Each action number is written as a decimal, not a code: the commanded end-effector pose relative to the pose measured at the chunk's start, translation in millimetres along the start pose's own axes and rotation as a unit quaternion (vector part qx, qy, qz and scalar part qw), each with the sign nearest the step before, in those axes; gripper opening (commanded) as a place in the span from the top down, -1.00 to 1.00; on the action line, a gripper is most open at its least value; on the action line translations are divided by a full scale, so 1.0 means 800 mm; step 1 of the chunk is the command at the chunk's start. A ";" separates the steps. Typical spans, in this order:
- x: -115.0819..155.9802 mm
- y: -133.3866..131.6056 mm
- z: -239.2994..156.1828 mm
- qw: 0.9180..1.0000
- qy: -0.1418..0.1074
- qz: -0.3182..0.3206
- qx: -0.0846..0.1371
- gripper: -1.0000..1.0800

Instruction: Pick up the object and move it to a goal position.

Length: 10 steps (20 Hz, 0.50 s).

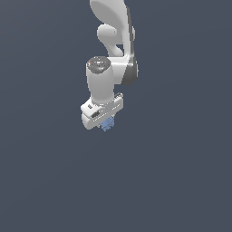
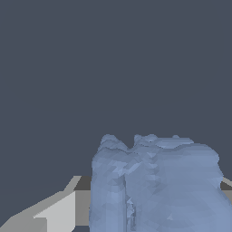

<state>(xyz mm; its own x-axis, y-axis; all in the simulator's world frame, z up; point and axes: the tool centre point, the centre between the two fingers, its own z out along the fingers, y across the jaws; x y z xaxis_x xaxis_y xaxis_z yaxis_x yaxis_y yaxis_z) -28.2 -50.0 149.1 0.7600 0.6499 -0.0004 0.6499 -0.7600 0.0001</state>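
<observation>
- Block [image 1: 108,124]: small, light blue, roughly cubic, with bumpy faceted faces. It sits directly under the gripper [image 1: 106,122], pinched between the fingers, well above the plain dark floor [image 1: 181,181].
- Gripper: glossy white, boxy, clamped on the block; the fingertips are mostly hidden in the exterior view.
- Wrist view: block [image 2: 156,186] fills the lower frame and is cut off at the edge; one grey finger [image 2: 54,213] shows beside it, the other barely visible.

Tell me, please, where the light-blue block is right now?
In the exterior view the light-blue block sits just under the white gripper, near the picture's middle; the wrist view shows it close up.
</observation>
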 end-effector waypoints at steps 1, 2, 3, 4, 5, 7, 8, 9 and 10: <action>-0.008 0.004 -0.035 1.000 0.000 0.000 0.000 1.00; -0.011 0.006 -0.049 1.000 0.000 0.000 0.000 1.00; -0.014 0.008 -0.062 1.000 0.000 0.000 0.000 1.00; -0.016 0.010 -0.075 1.000 0.001 0.000 0.000 1.00; -0.019 0.011 -0.087 1.000 0.001 0.000 0.000 1.00; -0.024 0.015 -0.110 1.000 0.001 0.000 0.000 1.00; -0.026 0.016 -0.121 1.000 0.001 0.000 0.000 1.00; -0.028 0.018 -0.131 1.000 0.001 0.000 0.000 1.00; -0.030 0.019 -0.140 1.000 0.001 0.000 0.000 1.00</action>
<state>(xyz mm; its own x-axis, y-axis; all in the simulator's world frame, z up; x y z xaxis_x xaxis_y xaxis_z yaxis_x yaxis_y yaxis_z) -34.8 -74.4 249.0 0.7599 0.6500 0.0018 0.6500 -0.7599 0.0007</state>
